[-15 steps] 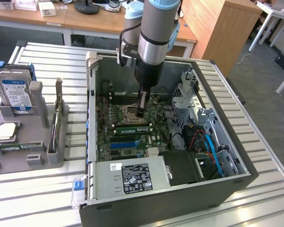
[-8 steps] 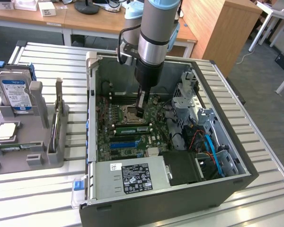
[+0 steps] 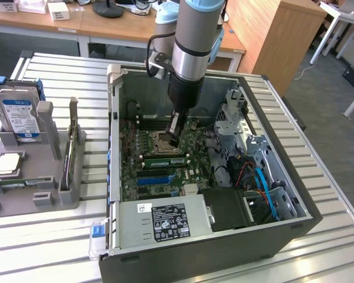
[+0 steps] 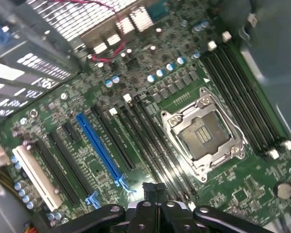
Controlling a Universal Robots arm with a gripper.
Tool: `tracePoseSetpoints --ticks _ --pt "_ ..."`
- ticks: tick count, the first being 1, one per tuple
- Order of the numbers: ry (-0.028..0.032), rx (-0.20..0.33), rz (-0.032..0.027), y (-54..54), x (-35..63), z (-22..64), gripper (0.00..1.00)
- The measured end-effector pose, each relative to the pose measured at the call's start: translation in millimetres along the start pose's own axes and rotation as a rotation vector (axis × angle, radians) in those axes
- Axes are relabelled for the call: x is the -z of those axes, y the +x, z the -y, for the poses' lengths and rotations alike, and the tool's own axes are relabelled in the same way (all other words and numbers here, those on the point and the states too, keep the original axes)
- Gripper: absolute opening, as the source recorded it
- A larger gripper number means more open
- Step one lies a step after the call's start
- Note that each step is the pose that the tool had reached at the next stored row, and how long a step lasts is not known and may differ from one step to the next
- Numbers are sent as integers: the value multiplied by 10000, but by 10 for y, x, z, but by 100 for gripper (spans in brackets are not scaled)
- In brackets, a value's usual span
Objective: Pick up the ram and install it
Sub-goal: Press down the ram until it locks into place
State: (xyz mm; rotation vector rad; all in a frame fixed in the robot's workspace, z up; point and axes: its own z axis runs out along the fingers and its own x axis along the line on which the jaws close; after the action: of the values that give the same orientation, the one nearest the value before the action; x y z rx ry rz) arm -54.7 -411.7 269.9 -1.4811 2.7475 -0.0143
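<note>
Standing upright in its motherboard slot, ram [image 3: 161,157], long axis crosswise in the exterior view, hand [image 3: 174,140] pressed together above.

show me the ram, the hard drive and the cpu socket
ram [image 3: 163,160], exterior view, middle of the green stick
hard drive [image 3: 19,115], exterior view, its blue-white label
cpu socket [image 4: 202,132], wrist view, open centre inside the metal frame

The gripper [image 4: 157,194], fingers closed together, hangs over the motherboard [image 4: 223,184] just beside the empty CPU socket [image 4: 203,133]. Dark memory slots [image 4: 150,141] run alongside that socket; a blue expansion slot [image 4: 99,145] and a white slot [image 4: 34,177] lie farther from it.
</note>
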Motion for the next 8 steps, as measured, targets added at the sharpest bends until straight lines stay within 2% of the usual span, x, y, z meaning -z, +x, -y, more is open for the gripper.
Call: tracePoseSetpoints --ticks 8 --pt "16 -1226 -21 0 -1 0 11"
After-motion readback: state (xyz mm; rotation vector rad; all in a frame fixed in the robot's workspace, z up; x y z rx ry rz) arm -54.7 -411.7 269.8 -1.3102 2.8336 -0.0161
